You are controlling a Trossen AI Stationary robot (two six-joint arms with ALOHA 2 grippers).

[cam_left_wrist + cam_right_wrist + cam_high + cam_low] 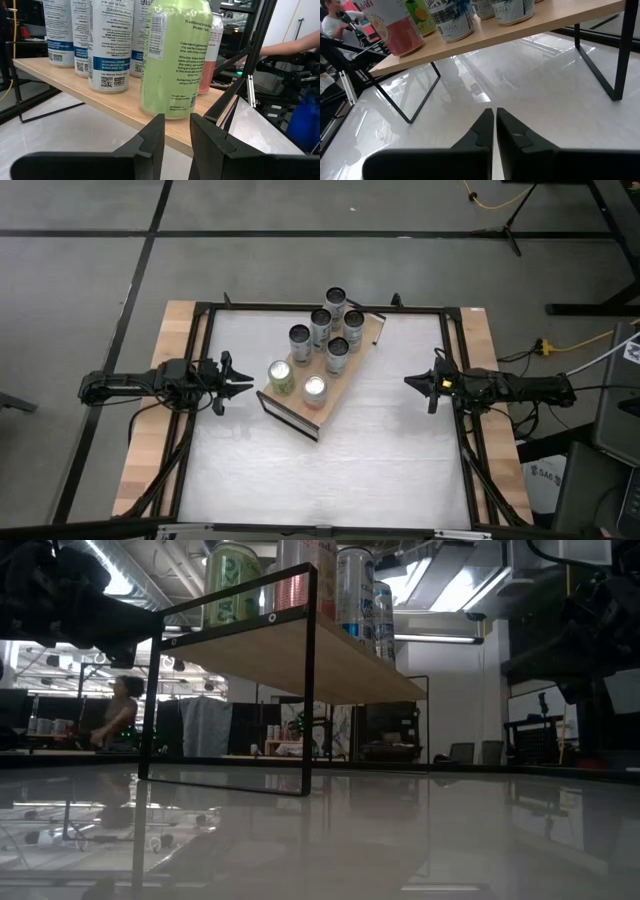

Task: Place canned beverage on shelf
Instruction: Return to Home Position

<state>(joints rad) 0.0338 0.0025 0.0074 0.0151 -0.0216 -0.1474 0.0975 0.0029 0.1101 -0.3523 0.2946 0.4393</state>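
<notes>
Seven cans (321, 328) stand upright on the shelf (358, 358) — none off it. Left gripper (243, 381) parted, empty, near the shelf end; right gripper (410, 381) pinched closed, empty — both clear, probably to avoid toppling cans.

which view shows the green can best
The left wrist view: the green can stands close up on the shelf, with its label text and barcode showing. The high view gives its lid and some of its side, the low view its upper part, and the right wrist view a sliver next to the pink can.
</notes>
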